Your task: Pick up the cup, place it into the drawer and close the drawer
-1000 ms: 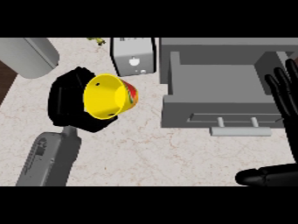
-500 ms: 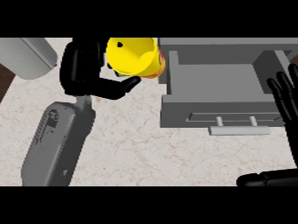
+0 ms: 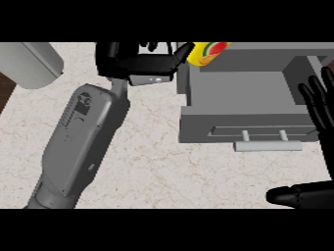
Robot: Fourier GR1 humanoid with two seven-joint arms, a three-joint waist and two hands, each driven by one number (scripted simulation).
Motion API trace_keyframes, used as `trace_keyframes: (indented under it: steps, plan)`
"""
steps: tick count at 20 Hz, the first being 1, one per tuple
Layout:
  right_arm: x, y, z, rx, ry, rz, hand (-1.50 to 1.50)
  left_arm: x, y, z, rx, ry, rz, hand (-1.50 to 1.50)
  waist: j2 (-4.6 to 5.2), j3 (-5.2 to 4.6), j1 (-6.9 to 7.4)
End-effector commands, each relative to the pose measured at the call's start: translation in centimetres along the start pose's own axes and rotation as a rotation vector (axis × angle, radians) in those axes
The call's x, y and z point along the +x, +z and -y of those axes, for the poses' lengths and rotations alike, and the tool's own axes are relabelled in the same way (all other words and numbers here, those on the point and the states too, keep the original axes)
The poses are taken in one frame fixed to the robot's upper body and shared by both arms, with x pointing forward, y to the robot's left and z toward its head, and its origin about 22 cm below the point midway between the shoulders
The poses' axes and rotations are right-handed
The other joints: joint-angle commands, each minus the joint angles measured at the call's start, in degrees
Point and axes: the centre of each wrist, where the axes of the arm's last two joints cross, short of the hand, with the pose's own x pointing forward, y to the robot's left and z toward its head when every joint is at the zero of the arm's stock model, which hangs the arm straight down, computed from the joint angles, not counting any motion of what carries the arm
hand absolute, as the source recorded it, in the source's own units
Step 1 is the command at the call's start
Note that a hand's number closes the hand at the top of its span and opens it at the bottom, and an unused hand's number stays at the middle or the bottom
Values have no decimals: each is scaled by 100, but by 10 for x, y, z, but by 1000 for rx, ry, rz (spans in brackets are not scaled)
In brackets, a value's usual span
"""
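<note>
The left robot hand (image 3: 142, 61) is next to the yellow plastic cup (image 3: 207, 52), beside the open grey drawer (image 3: 249, 88); the cup looks light, stiff, smooth, best held by its wall

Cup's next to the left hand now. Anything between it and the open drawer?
Nothing visible blocks it. The left hand is next to the yellow cup at the drawer's back left corner; the drawer is open, its inside bare. The right hand rests open beside the drawer's right wall.

cup (image 3: 207, 52): 1 | drawer (image 3: 250, 93): 1 | hands: 2, left hand (image 3: 142, 63), right hand (image 3: 333, 110) | grey cylinder (image 3: 26, 62): 1
</note>
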Motion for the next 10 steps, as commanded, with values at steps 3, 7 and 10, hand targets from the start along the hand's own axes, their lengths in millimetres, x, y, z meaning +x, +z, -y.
trace_keyframes:
  steps: [3,7,10]
  plan:
    - [-4,-10,3,-1,-2,-7,-150,-9,-12,22,-23,-61,-71,150,0,0,9]
    - [-3,-1,9,2,9,1,-150,-27,-27,28,-5,-56,-84,150,19,0,-75]
    - [-10,4,4,19,-6,15,-150,-32,-26,52,11,-93,-90,150,24,2,-142]
